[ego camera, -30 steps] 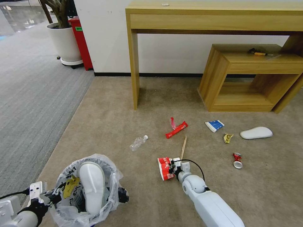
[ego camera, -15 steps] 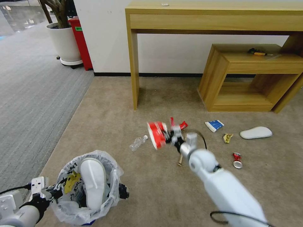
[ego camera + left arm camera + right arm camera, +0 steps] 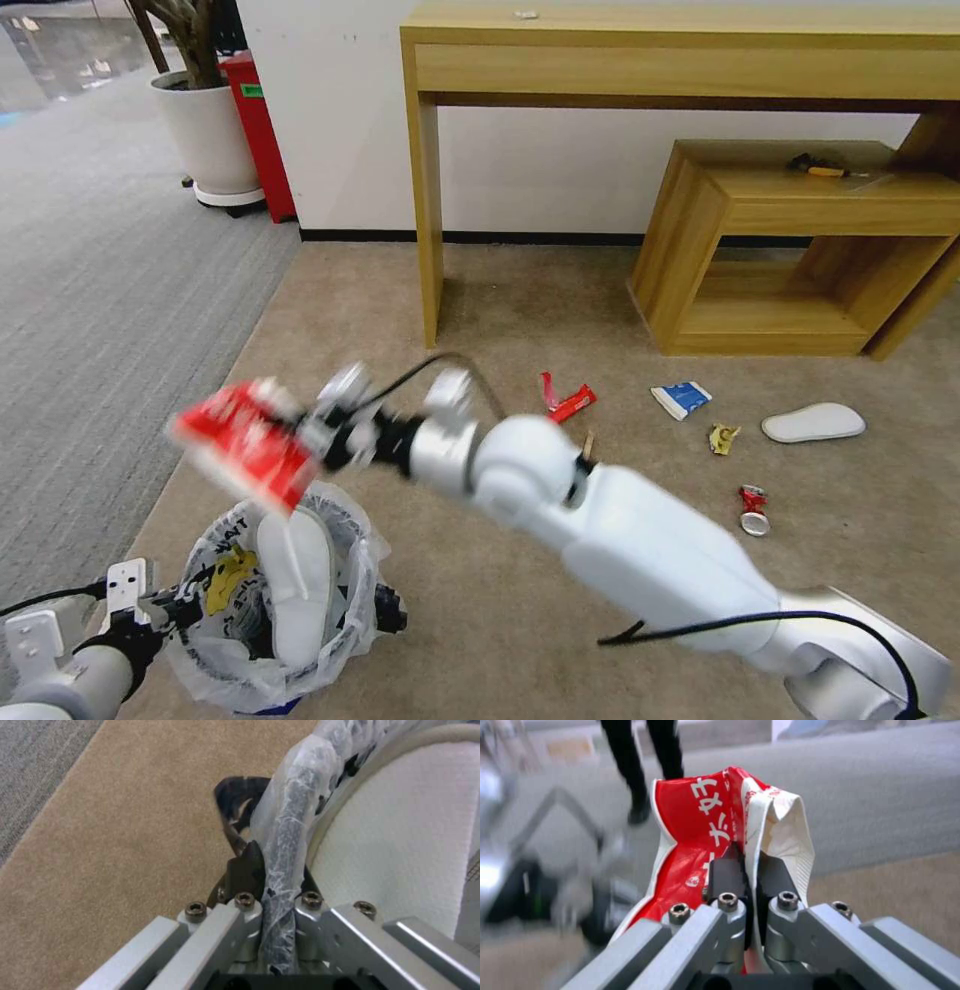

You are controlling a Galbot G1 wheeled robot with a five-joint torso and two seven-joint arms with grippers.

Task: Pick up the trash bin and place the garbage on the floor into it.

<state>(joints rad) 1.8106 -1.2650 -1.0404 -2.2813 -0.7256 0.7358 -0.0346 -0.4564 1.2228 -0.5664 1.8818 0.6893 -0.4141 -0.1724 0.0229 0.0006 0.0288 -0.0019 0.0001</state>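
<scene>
I had the small round dark trash bin (image 3: 285, 610), lined with a crinkled clear plastic bag printed in black, held low at my left front above the beige short-pile carpet (image 3: 420, 300). My left gripper (image 3: 274, 877) was clamped tight on its bagged rim, the fingers (image 3: 245, 870) pinching the plastic-wrapped edge. A white insole (image 3: 293, 580) stood on end inside the bin, with a yellow wrapper (image 3: 230, 578) beside it against the liner.

My right gripper (image 3: 312, 437) was up above the bin's mouth, its jaws pressed together on a crumpled red-and-white wrapper (image 3: 243, 443) with white lettering; the wrist camera showed the sheet (image 3: 720, 832) pinched between the two dark fingers (image 3: 775, 873).

Farther out on the carpet lay a thin red wrapper (image 3: 568, 399), a wooden stick (image 3: 587, 444) partly hidden by my right arm, a blue-white packet (image 3: 681, 398), a small yellow scrap (image 3: 722, 437), a second white insole (image 3: 813, 422) and a crushed red can (image 3: 752, 510).

A tall light-wood desk (image 3: 680, 60) and a lower wooden shelf unit (image 3: 800, 250) closed the far side against the wall. To my left the beige carpet met grey striped carpet (image 3: 90, 300), with a white plant pot (image 3: 205, 135) beyond. A clear plastic bottle, hidden by my right arm, lay between the bin and the desk leg.
</scene>
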